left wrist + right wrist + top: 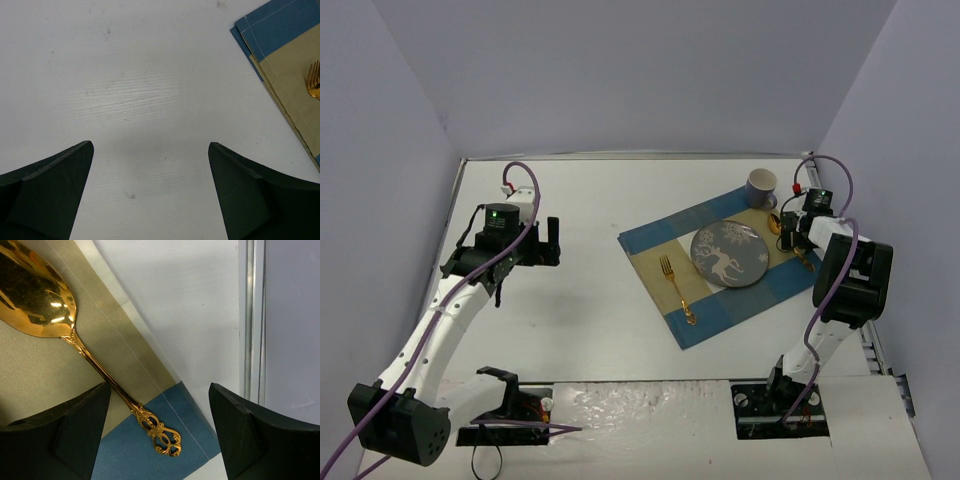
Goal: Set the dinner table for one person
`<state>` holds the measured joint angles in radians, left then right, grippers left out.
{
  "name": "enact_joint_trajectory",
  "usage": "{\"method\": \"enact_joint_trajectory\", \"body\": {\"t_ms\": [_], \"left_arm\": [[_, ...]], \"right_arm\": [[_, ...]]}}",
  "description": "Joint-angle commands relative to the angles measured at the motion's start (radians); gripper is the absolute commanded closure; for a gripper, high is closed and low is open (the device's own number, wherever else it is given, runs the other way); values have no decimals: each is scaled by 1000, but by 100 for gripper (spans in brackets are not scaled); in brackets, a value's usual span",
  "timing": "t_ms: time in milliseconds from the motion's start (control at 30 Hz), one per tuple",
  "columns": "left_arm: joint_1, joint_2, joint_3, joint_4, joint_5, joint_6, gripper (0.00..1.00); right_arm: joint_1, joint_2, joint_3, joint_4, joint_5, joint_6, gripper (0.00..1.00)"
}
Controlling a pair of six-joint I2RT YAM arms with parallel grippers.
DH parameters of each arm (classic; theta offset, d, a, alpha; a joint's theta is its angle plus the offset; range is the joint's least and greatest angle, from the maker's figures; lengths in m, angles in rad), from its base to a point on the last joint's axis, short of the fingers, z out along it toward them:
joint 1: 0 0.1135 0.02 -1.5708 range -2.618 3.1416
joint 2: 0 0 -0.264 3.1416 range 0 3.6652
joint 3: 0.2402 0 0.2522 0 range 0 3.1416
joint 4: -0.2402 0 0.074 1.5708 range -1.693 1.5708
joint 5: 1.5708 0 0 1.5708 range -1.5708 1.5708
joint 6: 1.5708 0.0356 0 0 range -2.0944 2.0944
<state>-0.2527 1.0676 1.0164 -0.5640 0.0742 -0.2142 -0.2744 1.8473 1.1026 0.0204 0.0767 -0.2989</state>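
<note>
The white dinner table (580, 200) carries a blue-and-beige placemat (730, 262). On the mat lie a grey plate with a deer pattern (730, 255), a gold fork (677, 290) to its left and a gold spoon (775, 224) to its right. My right gripper (788, 234) hovers open just over the spoon (75, 335); the handle runs between its fingers (70, 435), untouched, with the right gripper (159, 390) wide of it. A grey mug (761, 188) stands at the mat's far corner. My left gripper (551, 242) is open over bare table (150, 75), left gripper (150, 150) empty.
The table's metal rim (251, 315) runs close to the right of the spoon, with the purple wall beyond it. In the left wrist view the placemat corner (285, 55) and the fork tines (313, 80) show at the right edge.
</note>
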Motion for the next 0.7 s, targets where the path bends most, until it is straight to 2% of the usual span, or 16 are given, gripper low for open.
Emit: {"method": "enact_joint_trajectory", "body": {"t_ms": [0,233,333,433,600,667], "left_arm": [[9,-11,10,33,-2,-6,3],[10,-6,10,32,2,-5,3],[13,-3,10,32,5,-6,3],[18,1,11,33,15,-7,3],[24,3,13,32,26,-8,3],[26,6,12,34,29,-9,3]], "right_arm": [[-8,10,42,12,46,-9,24],[-4,-47,58,-15,16,30,24],[0,-115,75,-53,5,69,24],[29,-244,80,-86,-28,176,24],[165,-414,41,-99,-113,264,25],[318,-473,30,-111,-127,261,25]]}}
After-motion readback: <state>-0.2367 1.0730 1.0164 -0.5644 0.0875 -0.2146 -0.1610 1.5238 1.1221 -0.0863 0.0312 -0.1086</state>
